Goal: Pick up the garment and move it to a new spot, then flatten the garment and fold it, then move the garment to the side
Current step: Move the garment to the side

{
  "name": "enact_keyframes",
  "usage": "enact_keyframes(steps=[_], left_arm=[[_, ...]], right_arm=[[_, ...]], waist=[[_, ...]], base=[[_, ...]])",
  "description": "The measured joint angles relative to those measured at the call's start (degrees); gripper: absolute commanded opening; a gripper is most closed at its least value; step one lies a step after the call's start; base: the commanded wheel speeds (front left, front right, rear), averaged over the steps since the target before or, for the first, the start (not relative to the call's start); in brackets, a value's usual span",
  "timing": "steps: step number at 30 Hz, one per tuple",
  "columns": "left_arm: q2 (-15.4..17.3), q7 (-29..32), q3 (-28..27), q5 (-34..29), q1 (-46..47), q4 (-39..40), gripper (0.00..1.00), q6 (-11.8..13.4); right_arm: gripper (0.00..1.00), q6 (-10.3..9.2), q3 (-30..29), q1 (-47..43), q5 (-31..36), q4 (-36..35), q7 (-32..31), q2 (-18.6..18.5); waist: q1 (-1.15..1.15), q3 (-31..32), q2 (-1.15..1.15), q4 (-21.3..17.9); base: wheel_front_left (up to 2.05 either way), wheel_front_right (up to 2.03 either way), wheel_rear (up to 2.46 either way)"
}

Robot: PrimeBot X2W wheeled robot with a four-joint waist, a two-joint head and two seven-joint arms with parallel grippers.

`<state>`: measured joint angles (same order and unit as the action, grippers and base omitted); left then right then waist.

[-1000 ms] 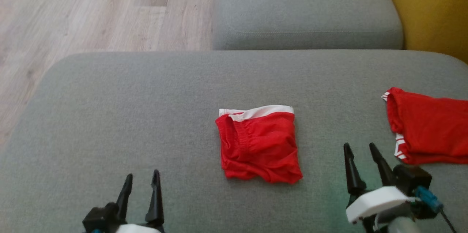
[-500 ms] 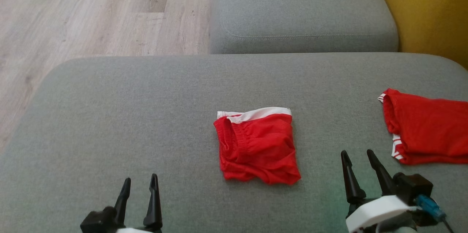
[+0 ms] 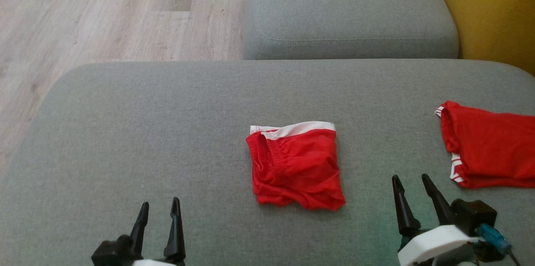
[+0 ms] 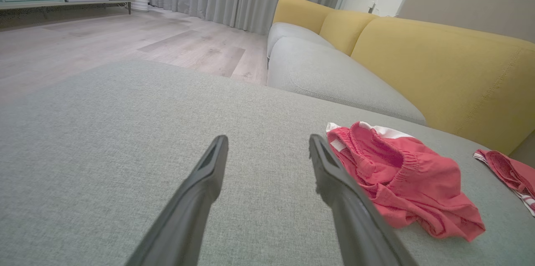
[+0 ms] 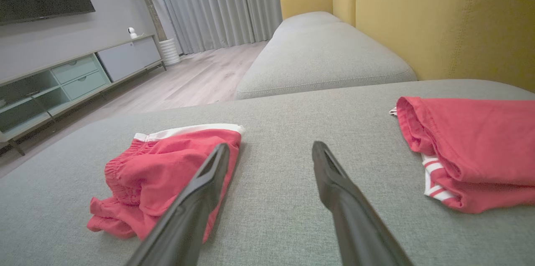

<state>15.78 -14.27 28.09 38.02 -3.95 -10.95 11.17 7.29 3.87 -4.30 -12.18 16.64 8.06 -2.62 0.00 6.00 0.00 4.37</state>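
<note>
While left claw (image 3: 160, 201) and right claw (image 3: 409, 177) hover empty, tapered black fingers spread, I see the garment (image 3: 296, 166) as a rumpled red square, white waistband on its far edge, centred on the sofa cushion (image 3: 125, 132), coarse grey weave. Well apart to the right lies a second red piece (image 3: 489, 147) with striped trim.

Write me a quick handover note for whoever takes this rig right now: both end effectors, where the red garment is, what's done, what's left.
Left end effector: open, empty, over the grey cushion, left of the red shorts.
Right end effector: open, empty, between the shorts and a second red garment at the head view's right edge.
Shorts: mid-cushion, folded into a rough square, white waistband on the far edge.
Done: folding, apparently.
Left: move the shorts to the side.
</note>
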Motion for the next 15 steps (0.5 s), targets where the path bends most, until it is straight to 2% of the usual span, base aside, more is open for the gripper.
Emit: enact_keyframes(steps=[9, 15], left_arm=[[-0.05, 0.0, 0.08, 0.0, 0.04, 0.31, 1.0, 0.11], [-0.77, 0.0, 0.0, -0.01, 0.31, 0.37, 1.0, 0.0]], right_arm=[[1.0, 0.0, -1.14, 1.1, 0.2, 0.3, -4.76, 0.03], [1.0, 0.0, -2.58, 9.2, -0.13, 1.67, -11.93, 0.03]], waist=[[0.0, -1.27, 0.0, 1.34], [0.0, -2.52, 0.0, 3.8]], base=[[0.0, 0.0, 0.0], [0.0, 0.0, 0.0]])
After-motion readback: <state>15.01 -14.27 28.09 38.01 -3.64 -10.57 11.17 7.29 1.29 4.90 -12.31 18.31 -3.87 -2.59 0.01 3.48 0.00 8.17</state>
